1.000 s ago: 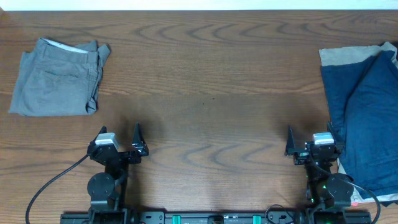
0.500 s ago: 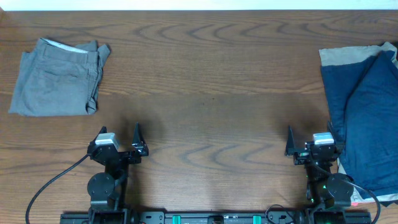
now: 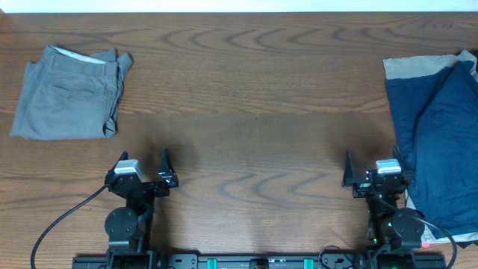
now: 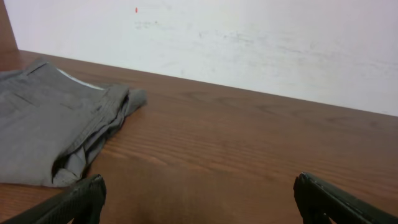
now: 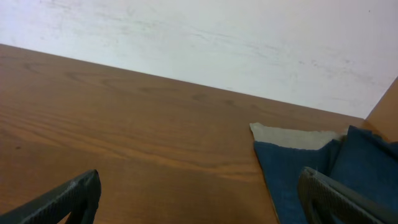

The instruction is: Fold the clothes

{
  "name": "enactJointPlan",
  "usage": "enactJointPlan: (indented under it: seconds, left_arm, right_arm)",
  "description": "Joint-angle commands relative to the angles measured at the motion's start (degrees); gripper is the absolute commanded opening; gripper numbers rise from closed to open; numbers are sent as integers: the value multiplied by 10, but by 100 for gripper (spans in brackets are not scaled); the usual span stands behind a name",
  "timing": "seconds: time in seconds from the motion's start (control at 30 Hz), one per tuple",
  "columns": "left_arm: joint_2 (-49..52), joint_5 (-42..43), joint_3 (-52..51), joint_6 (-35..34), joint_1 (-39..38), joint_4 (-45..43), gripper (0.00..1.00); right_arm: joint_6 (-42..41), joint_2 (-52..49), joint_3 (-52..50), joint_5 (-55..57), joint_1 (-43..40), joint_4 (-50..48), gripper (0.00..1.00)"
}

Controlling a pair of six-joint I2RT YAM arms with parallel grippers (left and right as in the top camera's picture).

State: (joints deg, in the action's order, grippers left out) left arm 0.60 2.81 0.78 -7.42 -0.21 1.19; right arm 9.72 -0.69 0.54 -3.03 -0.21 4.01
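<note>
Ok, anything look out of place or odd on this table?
Nothing is damaged or spilled. The only untidy spot is at the right of the overhead view, where a navy garment lies loose and creased over a beige garment, running out of frame. The grey shorts sit folded at far left. The left gripper and right gripper are open and empty.

A brown wood-grain table (image 3: 246,90) meets a faintly scuffed, seemingly white wall (image 4: 249,43).

grey shorts (image 3: 67,93): folded flat, pale waistband lining showing, far left of the bench (image 3: 254,90) | navy blue shorts (image 3: 441,142): unfolded, overlapping layers — at the right edge, partly out of view | beige-khaki garment (image 3: 407,69): beneath the navy — only its far corner shows
</note>
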Motion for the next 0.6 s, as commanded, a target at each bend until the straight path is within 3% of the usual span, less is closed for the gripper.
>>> enactJointPlan:
  seconds: [0.0,0.2,0.3,0.57]
  left_arm:
    - [-4,-5,-5,9,3,26,98]
    - [-4,-5,-5,-11,3,26,98]
    - [-4,-4,-5,-43,3,26,98]
    - [12,14,28,-43,3,26,98]
  right_arm:
    - [-6,3,-2,-9,-4,0,99]
    - [-89,3,-2,-11,-4,-14,99]
    - [-95,3,-1,-9,-4,-14,99]
    - [-95,-24,26,17,-4,-12,99]
